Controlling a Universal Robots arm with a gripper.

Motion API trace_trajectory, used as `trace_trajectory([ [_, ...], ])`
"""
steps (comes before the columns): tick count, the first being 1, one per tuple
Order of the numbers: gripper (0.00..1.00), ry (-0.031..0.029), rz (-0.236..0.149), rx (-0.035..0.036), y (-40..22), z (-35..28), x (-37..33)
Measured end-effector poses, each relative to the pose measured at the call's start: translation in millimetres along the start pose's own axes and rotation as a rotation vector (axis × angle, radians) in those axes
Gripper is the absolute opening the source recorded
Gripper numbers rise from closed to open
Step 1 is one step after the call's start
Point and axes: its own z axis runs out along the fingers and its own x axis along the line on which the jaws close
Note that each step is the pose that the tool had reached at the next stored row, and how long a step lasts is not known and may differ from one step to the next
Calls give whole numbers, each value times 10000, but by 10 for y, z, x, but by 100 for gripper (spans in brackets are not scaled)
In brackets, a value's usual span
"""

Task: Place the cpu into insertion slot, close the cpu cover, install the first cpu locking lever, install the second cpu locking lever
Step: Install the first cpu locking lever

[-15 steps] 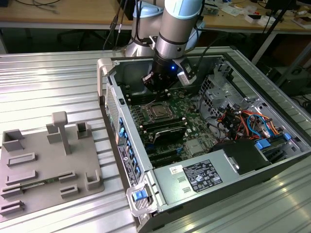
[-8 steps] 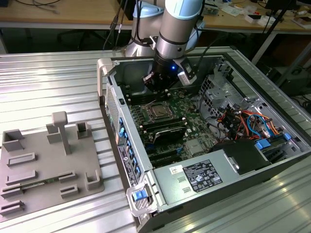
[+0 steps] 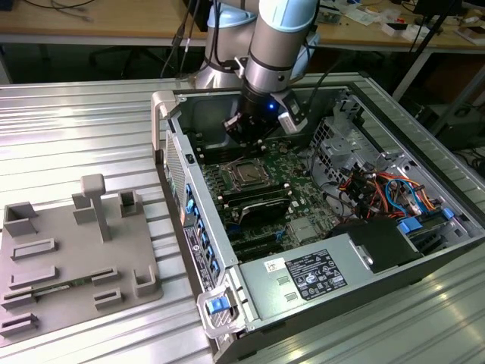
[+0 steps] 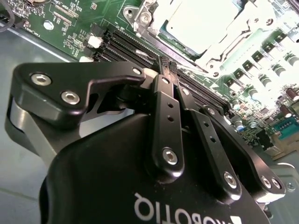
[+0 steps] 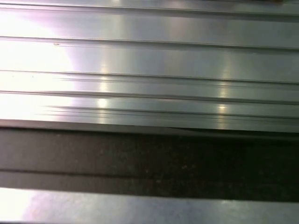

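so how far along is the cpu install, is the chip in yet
The chip already lies in the socket, with the metal cover frame down around it in the second wrist view. The end effector has its fingers pressed together, holds nothing, and hovers beside the socket above the memory slots. I cannot tell whether either locking lever is latched, so those may be left.

In the exterior view the arm [image 3: 273, 45] is being cut off by the upper edge, and the far corner of the circuit board [image 3: 284, 171] is being hidden behind it. In the second wrist view the chip [image 4: 205, 23] is being washed out by glare, and the socket beneath cannot be made out.
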Motion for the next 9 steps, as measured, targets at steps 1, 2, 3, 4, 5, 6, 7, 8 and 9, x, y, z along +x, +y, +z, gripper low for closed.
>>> trace_trajectory([
  [1,11,0,-1,-1,0,5,-9],
  [2,11,0,0,-1,1,10,-16],
  [3,11,0,0,-1,2,16,-25],
  [4,11,-2,0,-2,2,22,-32],
  [5,11,-2,0,-2,2,27,-38],
  [6,11,-1,0,-1,1,35,-43],
  [7,11,-1,0,-1,1,41,-46],
  [8,11,-1,0,-1,0,49,-49],
  [9,11,0,0,-1,-1,61,-54],
])
